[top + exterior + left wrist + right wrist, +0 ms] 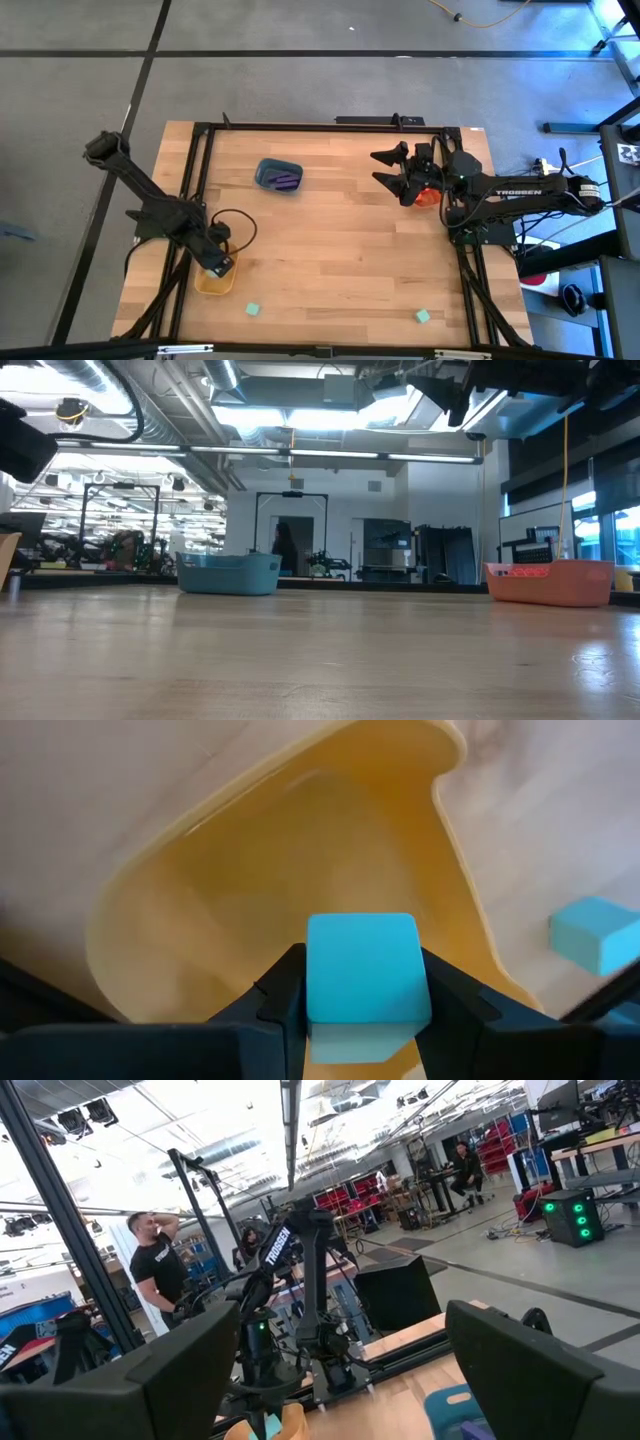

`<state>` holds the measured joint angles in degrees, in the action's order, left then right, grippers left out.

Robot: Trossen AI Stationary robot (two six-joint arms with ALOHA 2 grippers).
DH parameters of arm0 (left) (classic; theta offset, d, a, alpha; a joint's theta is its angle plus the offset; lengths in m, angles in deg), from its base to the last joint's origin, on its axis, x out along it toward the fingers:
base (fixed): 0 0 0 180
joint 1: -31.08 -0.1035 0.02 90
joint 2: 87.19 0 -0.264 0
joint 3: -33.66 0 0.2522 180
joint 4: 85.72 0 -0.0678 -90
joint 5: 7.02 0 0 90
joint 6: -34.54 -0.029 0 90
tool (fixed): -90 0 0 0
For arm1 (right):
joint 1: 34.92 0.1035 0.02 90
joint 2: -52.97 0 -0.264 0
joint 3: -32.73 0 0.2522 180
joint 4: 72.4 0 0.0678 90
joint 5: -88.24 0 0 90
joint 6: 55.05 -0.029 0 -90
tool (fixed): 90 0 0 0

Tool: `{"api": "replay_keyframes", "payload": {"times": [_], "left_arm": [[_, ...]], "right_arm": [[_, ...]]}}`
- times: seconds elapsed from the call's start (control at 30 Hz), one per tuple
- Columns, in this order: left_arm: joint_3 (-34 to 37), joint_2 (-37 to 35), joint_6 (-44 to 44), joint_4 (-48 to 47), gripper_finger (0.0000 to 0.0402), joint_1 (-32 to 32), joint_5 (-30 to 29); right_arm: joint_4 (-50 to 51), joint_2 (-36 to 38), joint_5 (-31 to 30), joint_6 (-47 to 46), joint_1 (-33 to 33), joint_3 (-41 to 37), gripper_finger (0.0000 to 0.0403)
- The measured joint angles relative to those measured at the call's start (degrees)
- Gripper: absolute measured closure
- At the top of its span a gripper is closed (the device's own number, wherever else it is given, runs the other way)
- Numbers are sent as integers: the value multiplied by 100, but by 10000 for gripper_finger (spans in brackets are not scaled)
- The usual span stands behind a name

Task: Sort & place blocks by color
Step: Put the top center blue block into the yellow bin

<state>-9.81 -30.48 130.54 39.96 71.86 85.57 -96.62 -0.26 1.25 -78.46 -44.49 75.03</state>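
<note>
While the left gripper hangs over the yellow tub, its two dark fingers are clamped on a mint-green block: a small cube w/ smooth flat faces and softly rounded corners, pinched on opposite sides, top face showing. Block sits above the tub's hollow, near its rim. Tub is at the table's front left, rounded w/ a wavy lip. Two more mint-green blocks lie loose on the wood: one just beside the yellow tub, one well apart toward front right. Blue tub sits back-centre w/ purple blocks inside. Right gripper waits at back right, raised, fingers spread wide w/ nothing between them, by the orange tub. Right wrist view: a person stands in the room beyond.
</note>
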Motion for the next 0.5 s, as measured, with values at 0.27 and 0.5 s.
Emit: {"api": "replay_keyframes", "payload": {"times": [0.27,0.5], "left_arm": [[0,198,114,-17,257,0,-9],[0,174,114,-39,204,-2,-4]], "right_arm": [[20,0,0,11,-2,0,47],[22,0,-44,55,-2,0,47]]}}
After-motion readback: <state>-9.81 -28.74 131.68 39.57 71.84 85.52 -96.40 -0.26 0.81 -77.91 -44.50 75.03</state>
